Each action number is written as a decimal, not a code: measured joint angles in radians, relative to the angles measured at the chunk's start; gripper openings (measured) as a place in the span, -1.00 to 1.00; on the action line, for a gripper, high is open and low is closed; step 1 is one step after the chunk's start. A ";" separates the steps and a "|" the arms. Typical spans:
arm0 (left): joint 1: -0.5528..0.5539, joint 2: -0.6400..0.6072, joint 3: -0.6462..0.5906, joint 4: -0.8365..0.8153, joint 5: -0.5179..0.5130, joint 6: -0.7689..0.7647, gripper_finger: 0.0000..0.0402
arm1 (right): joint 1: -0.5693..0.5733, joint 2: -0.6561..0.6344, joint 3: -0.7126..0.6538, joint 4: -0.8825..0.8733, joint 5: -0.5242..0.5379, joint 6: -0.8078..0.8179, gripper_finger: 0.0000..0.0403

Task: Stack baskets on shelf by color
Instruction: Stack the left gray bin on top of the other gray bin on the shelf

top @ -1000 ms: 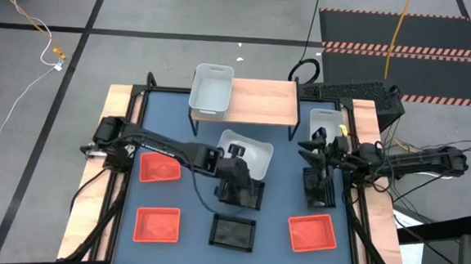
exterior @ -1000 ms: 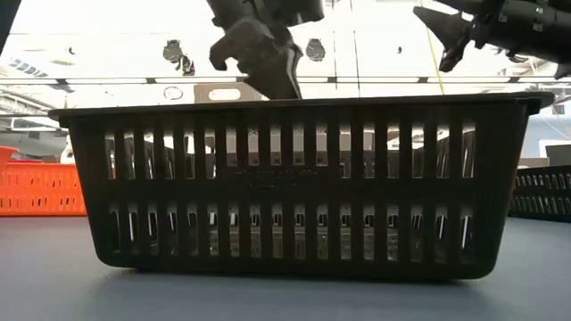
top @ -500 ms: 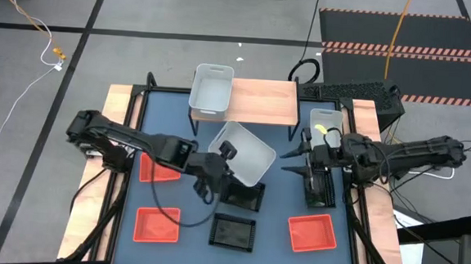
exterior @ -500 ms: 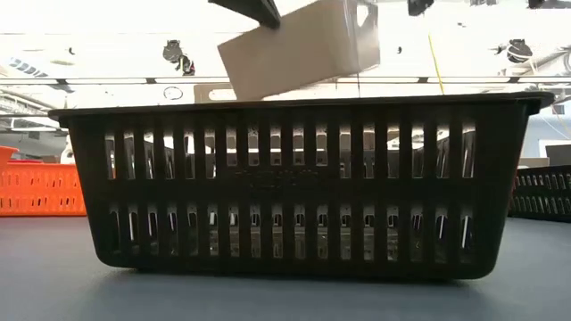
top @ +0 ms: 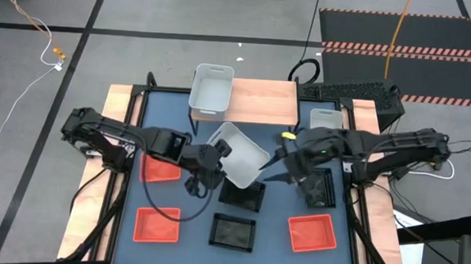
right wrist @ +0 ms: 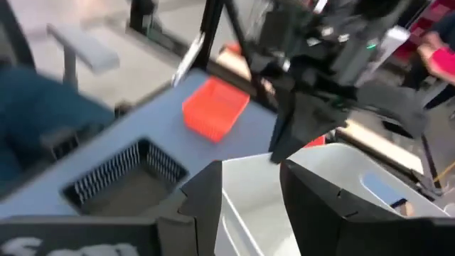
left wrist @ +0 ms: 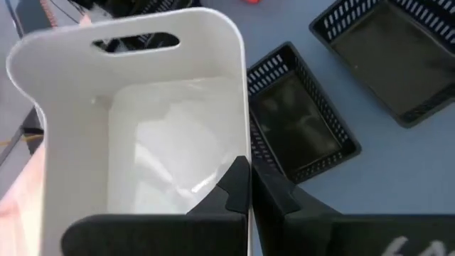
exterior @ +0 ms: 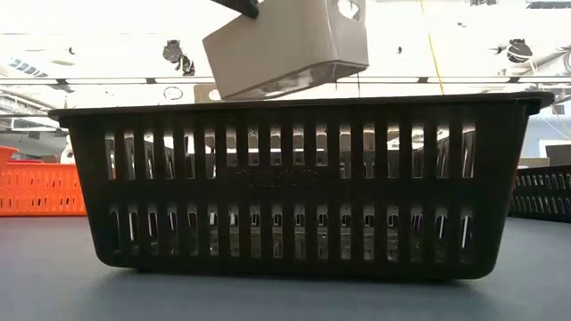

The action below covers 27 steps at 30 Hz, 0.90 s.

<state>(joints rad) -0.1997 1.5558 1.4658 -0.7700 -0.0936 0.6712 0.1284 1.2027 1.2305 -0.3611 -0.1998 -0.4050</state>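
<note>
My left gripper (top: pixel 216 153) (left wrist: pixel 245 171) is shut on a white basket (top: pixel 238 153), which shows tilted and high above the front black basket (exterior: pixel 294 187) in the low view (exterior: pixel 285 49). My right gripper (top: pixel 273 163) (right wrist: pixel 249 171) is open at that basket's right-hand end, its fingers on either side of the white rim. A second white basket (top: pixel 211 88) stands on the left end of the shelf (top: pixel 262 101). A third white one (top: pixel 326 119) sits by the table's right edge. Three red and three black baskets rest on the blue table. My left gripper pinches the white basket's long side wall at the rim (left wrist: pixel 242 142), one finger (left wrist: pixel 231 188) inside and one (left wrist: pixel 277 203) outside. The basket is lifted clear of the table and tilted. My right gripper's fingers stand around the basket's end rim (right wrist: pixel 245 206); whether they touch it I cannot tell.
Red baskets lie at the left (top: pixel 161 168), near left (top: pixel 157 224) and near right (top: pixel 310 232). Black baskets (top: pixel 320 186) sit under the lifted one (top: pixel 241 196), near the front edge (top: pixel 233 232) and below the right arm. The shelf's middle and right are bare wood.
My left gripper has raised the white basket from table height, tipping it and carrying it slightly toward the table's left. My right gripper has swung from over the right-hand black basket toward the table's left, up to the lifted basket's right end.
</note>
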 joint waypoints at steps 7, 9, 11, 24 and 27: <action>-0.006 0.000 0.000 -0.041 0.016 -0.026 -0.98 | 0.001 0.149 0.238 -0.289 0.069 -0.048 -0.31; -0.011 0.000 0.000 -0.045 0.016 -0.029 -0.99 | 0.001 0.163 0.252 -0.326 0.069 -0.035 -0.31; -0.017 0.000 0.000 -0.045 0.017 -0.042 -0.99 | 0.000 0.172 0.251 -0.356 0.070 -0.009 -0.31; -0.057 0.000 0.000 -0.049 0.069 0.081 -0.99 | 0.033 0.185 0.238 -0.422 0.065 -0.054 -0.31; -0.049 0.000 0.000 -0.048 0.069 0.084 -0.98 | 0.033 0.187 0.203 -0.421 0.066 -0.054 -0.31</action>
<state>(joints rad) -0.2482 1.5562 1.4658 -0.8181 -0.0245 0.7547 0.1612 1.3899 1.4338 -0.7823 -0.1341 -0.4593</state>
